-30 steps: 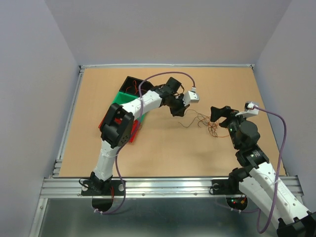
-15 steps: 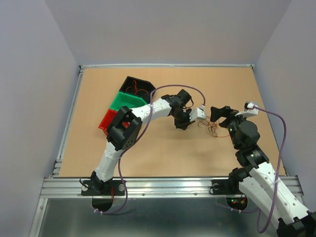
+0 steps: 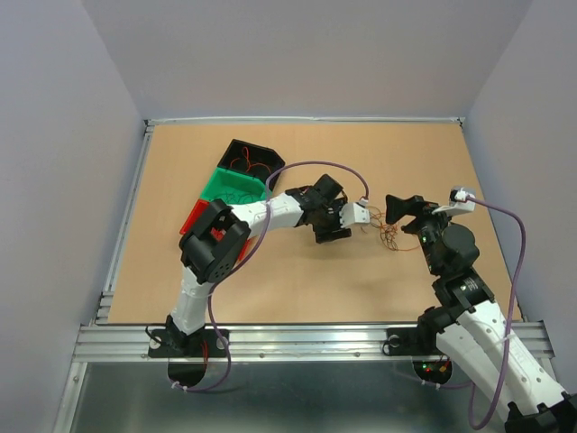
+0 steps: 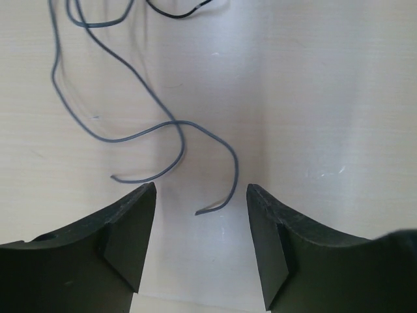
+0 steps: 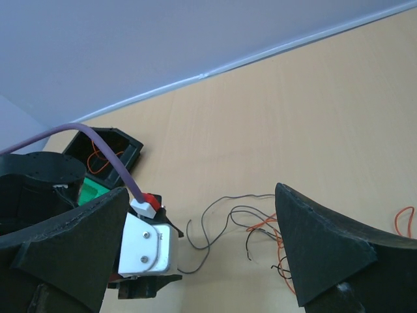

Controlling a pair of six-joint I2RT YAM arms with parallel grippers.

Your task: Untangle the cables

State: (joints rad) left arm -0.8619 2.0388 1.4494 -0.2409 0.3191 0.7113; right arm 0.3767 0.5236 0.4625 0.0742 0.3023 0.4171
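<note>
The cables (image 3: 386, 231) lie as a loose bunch of thin grey, black and orange wires on the table between the two arms. My left gripper (image 3: 332, 233) hovers low at the bunch's left side, open, with nothing between its fingers. In the left wrist view a grey wire (image 4: 151, 130) curls on the wood, its cut end just ahead of the left gripper (image 4: 201, 193). My right gripper (image 3: 402, 209) stands wide open above the bunch's right side. The right wrist view shows grey wires (image 5: 218, 225) and orange wires (image 5: 272, 229) below the right gripper (image 5: 202, 192).
Three bins sit in a row at the back left: a black bin (image 3: 236, 145) with orange-red wires inside, a green bin (image 3: 222, 190) and a red bin (image 3: 192, 219), partly behind the left arm. The black bin (image 5: 128, 145) also appears in the right wrist view. Low rails edge the table.
The left gripper has moved away from the bins, toward the near side and the bunch, and its jaws have gone from shut to open. The right arm has stayed still.
</note>
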